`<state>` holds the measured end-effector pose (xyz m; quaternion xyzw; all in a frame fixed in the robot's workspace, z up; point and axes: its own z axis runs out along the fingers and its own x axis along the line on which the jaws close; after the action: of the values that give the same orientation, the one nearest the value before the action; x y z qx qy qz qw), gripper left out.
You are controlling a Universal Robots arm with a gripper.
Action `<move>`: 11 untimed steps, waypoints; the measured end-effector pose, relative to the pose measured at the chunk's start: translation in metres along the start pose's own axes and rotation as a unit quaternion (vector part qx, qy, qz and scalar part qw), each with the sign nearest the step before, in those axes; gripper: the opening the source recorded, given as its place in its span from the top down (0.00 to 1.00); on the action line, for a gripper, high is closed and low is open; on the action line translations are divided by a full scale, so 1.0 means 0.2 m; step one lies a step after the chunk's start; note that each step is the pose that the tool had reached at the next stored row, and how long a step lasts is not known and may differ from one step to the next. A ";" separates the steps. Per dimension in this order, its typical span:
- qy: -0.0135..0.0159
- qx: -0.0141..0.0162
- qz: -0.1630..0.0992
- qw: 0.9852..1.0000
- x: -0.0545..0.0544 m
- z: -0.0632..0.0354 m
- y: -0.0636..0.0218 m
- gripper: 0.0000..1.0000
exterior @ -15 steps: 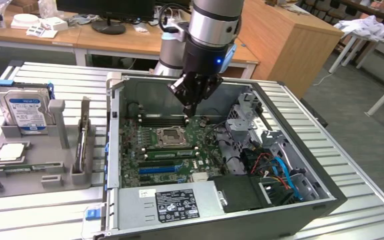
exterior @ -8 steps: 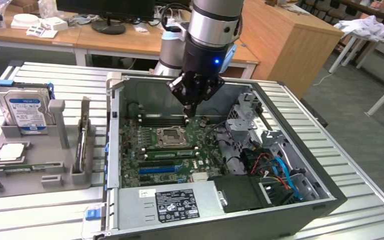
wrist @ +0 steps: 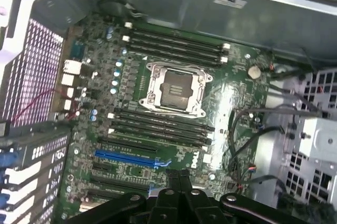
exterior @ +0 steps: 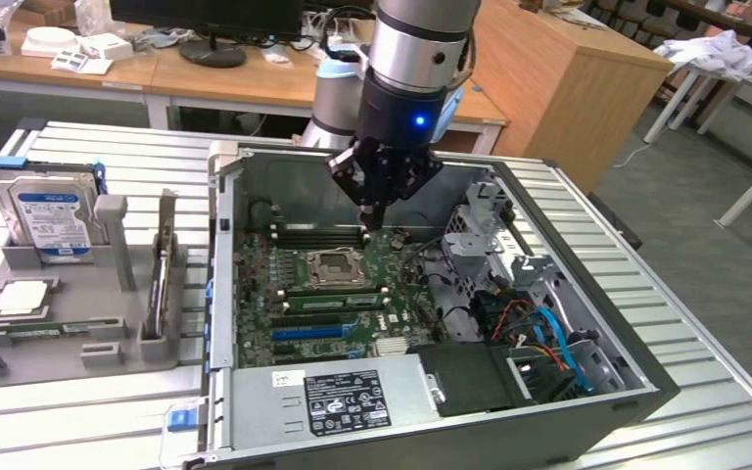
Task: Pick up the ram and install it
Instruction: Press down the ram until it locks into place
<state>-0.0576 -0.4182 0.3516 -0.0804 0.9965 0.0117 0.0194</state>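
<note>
A: Claw (exterior: 372,227) state?

B: We logged it clenched, tips together, nothing in it. It hung high, near the height of the case's rim.

A: And the ram (exterior: 39,331)?

B: We marked a green stick lying flat in the grey tray (exterior: 105,345), at the exterior view's left, well apart from the claw. Not picked up, as we read it.

A: Wrist view?

B: Claw (wrist: 178,174) shut over the board (wrist: 231,103); a slot just below the socket already held a stick.

A: Step?

B: We judged it pre-pick. A grasp would call for open jaws, travel to the tray, and a pinch across the stick's thin faces.
</note>
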 end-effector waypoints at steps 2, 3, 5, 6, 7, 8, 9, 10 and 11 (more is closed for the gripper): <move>0.000 0.001 0.016 1.000 0.00 0.001 0.000 0.89; 0.000 0.001 0.024 1.000 0.00 0.001 0.000 0.89; -0.001 0.002 0.040 0.999 0.00 0.002 0.000 0.89; -0.001 0.002 0.048 0.999 0.00 0.002 0.000 0.89; -0.001 0.002 0.056 0.998 0.00 0.002 0.000 0.89; -0.001 0.003 0.062 0.998 0.00 0.002 0.000 0.89; -0.001 0.003 0.064 0.998 0.00 0.002 0.000 0.89; -0.001 0.003 0.065 0.998 0.00 0.002 0.000 0.89; -0.001 0.003 0.065 0.998 0.00 0.002 0.000 0.89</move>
<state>-0.0577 -0.4182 0.3512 -0.0158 0.9996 0.0104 0.0199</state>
